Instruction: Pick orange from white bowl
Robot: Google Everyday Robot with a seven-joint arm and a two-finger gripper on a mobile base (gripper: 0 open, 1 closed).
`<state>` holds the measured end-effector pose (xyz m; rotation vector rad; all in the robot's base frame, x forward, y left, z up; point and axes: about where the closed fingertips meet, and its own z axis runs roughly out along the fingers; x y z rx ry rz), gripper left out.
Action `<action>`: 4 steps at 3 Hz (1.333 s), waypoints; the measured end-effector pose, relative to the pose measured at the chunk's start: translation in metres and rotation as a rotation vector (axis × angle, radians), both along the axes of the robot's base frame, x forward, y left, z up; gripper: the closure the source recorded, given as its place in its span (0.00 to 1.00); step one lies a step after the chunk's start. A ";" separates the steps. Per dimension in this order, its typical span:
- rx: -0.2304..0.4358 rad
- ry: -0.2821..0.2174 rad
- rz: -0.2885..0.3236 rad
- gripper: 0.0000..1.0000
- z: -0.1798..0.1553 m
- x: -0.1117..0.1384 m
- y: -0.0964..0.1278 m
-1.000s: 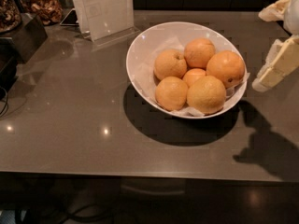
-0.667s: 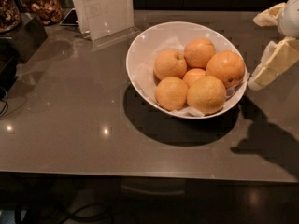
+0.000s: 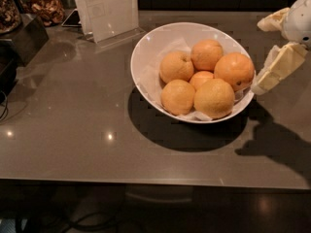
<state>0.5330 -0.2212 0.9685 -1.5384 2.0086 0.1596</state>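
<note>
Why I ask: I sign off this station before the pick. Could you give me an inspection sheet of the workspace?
Surface: glossy grey table, light glints, no spills seen.
Job's things: white bowl, paper-lined, holds six fruits; the orange lies at its right side.
Clutter: clear sign holder, dark box and containers of brown stuff, all far left.
Grippers: gripper open, just right of the bowl, lower finger close to the rim; contact cannot be told.
Cables: dark cable at the left edge; more below the table.
Surroundings: dark wall behind.
</note>
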 end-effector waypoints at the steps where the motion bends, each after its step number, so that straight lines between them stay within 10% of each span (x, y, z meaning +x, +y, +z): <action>1: 0.020 0.035 0.046 0.00 -0.016 0.009 0.017; 2: 0.020 0.036 0.047 0.18 -0.016 0.009 0.017; 4: 0.020 0.037 0.047 0.22 -0.016 0.009 0.017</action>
